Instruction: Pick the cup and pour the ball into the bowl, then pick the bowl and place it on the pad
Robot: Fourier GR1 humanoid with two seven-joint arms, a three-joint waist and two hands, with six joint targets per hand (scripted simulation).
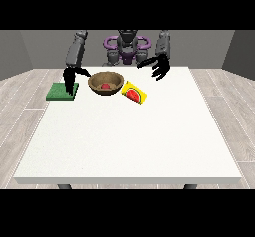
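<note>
Red ball already in wooden bowl, beside green pad; hand at view's left over pad, fingers unclear, other hand spread, empty; best gripped at rim, lifted level, set flat on pad.

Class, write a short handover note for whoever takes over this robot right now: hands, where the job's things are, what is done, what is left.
Hand at the view's left: fingers pointing down over the green pad, holding nothing.
Hand at the view's right: open, raised, empty.
Wooden bowl: on the table beside the pad, not on it; red ball inside.
Yellow cup: lying on its side right of the bowl.
Done: pour. Left: move the bowl onto the pad.
</note>
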